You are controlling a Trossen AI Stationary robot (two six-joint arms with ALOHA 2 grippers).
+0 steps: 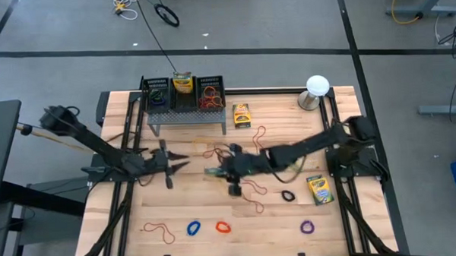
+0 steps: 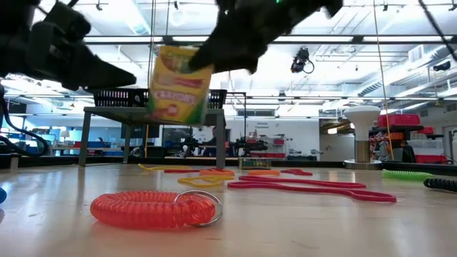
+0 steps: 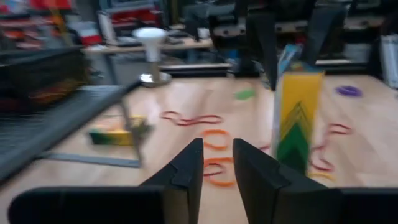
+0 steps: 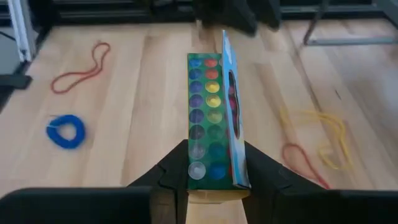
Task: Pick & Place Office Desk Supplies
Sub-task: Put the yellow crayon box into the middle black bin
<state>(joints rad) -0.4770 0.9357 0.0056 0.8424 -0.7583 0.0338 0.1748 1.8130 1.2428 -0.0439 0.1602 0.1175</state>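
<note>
My right gripper hangs over the middle of the table, shut on a yellow-and-green crayon box, which also shows lifted in the low view and the left wrist view. My left gripper moves just left of it, well above the wood, its fingers slightly open on nothing. Other crayon boxes: one flat beside the rack, one flat at the right, one standing in the rack. Rubber-band loops lie flat: red, blue, purple, black. My right gripper pinches the crayon box by its upper end between the two fingers, one on each side. The fingers come in slanted from the right, pointing left and partly down. The box hangs below them, lifted clear of the table and a little tilted.
A black mesh rack on grey legs stands at the far edge. The white ball on a metal base sits at the far right corner. Thin tan and red loops lie under the right gripper; a red coil band lies near the low camera.
</note>
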